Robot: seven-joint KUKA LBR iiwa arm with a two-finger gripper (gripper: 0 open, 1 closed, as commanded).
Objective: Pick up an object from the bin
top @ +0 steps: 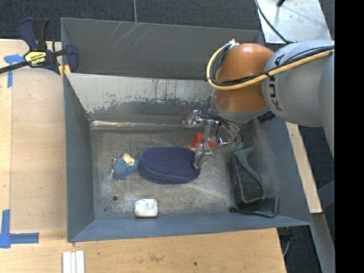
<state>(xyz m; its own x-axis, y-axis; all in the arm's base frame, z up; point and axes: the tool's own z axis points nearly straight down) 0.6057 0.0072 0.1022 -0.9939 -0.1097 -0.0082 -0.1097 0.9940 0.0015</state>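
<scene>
1. In the middle of the grey bin (77,152), a little right of centre: the tool (200,151), reaching down from under the rounded orange cover (242,78) at the end of the grey arm (301,84).
2. Low over the bin floor, with its tip at the upper right edge of a dark blue oval pad (165,165); touching it or just above it, cannot tell.
3. Released or clenched: cannot tell from this angle.
4. Just beside the tool's upper part, a small red-orange bit (197,138); part of the tool or a loose thing, cannot tell.
5. Flat on the floor, about mid-bin and mostly left of the tool: the pad itself, long side running left to right, finely textured on top.
6. Just beside the pad's left end: a small blue and yellow thing (123,166), shape hard to make out.
7. Toward the lower wall, below the pad and well apart from the tool: a small white squarish thing (146,208).
8. Right of the tool, along the right wall: a black pouch-like thing (245,181), stretching from near the tool down to the lower right corner.
</scene>
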